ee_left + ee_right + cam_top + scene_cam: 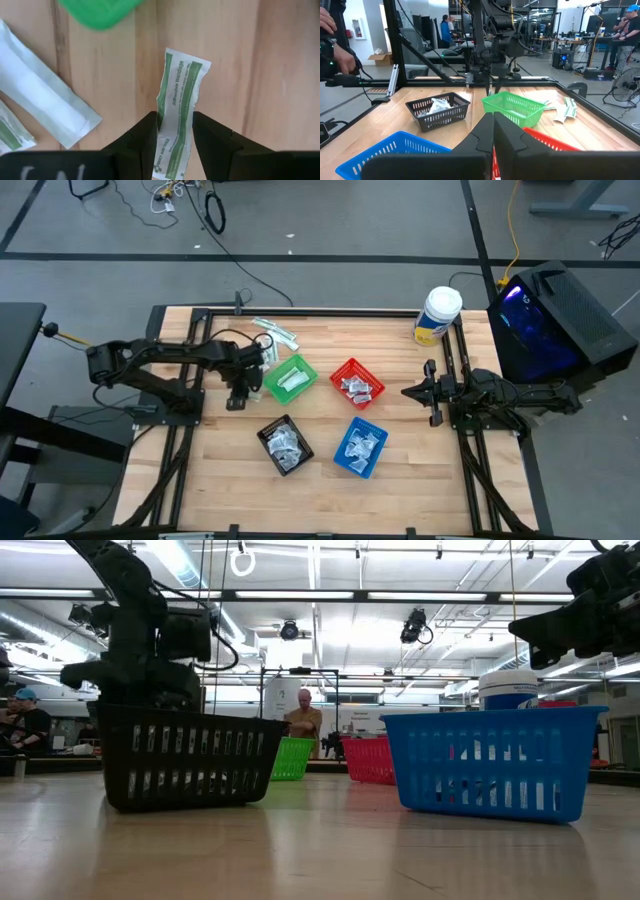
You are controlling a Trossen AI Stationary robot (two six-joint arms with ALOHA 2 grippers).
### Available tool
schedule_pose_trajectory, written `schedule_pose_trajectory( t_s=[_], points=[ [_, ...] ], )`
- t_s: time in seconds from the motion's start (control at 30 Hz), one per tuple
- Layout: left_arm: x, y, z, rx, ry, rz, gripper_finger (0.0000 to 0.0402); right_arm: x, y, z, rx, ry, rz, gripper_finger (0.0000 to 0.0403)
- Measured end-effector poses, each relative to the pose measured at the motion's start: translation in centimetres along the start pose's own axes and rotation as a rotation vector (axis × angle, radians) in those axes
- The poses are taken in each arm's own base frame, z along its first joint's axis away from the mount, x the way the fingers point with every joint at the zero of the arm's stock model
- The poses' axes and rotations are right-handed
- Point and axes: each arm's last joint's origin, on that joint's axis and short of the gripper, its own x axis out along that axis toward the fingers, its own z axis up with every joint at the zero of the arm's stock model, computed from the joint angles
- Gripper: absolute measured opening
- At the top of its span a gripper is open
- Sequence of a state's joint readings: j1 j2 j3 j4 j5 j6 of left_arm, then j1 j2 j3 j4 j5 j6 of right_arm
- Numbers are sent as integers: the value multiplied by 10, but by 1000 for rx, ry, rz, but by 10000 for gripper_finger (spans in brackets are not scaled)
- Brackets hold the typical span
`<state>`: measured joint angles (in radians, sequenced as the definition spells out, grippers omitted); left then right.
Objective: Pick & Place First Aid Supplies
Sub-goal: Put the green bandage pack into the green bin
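Observation:
A white-and-green adhesive bandage strip point(179, 95) is in my left gripper point(175, 121), which points down beside the green basket point(291, 378), on its left side, and is shut on the strip. More first aid supplies, white packets point(275, 333), lie flat on the wood at the table's far side, and they also show in the left wrist view point(45, 97). The green basket holds pale strips. The red point(357, 383), black point(285, 445) and blue point(360, 447) baskets hold wrapped sachets. My right gripper point(493, 131) waits shut at the right edge. My left gripper pinches the bandage strip between its two fingers point(146, 132), on the strip's long edges point(172, 131) toward one end. The fingers come from above, pointing down, and lie along the strip. The free end point(186, 60) sticks out past the fingertips, over the wood, and looks lifted clear.
A white-lidded tub with a yellow label point(437, 315) stands at the far right corner. A dark frame rail point(330, 310) runs round the table. Bare wood point(230, 470) lies at the near left. People stand in the room beyond the table.

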<state>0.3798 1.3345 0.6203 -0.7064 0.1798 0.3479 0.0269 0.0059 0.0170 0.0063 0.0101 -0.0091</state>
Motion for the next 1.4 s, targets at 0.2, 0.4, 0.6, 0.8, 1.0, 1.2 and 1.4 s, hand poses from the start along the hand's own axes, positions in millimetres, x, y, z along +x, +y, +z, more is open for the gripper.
schedule_pose_trajectory(
  t_s=[0.2,0.4,0.6,0.8,1.0,1.2,1.4],
  points=[
    [-16,-7,8,37,-55,17,131,0,0,0,0,0,0,13],
    [-39,-10,24,25,-135,35,131,0,0,0,0,0,0,13],
    [-59,-10,39,7,-195,50,131,0,0,0,0,0,0,13],
    [-69,-8,50,21,-284,76,131,0,0,0,0,0,0,13],
    [-70,-5,60,-7,-374,93,131,0,0,0,0,0,0,13],
    [-58,0,68,-29,-366,89,131,0,0,0,0,0,0,13],
    [-42,7,77,-135,-360,69,131,0,0,0,0,0,0,13]
  ],
)
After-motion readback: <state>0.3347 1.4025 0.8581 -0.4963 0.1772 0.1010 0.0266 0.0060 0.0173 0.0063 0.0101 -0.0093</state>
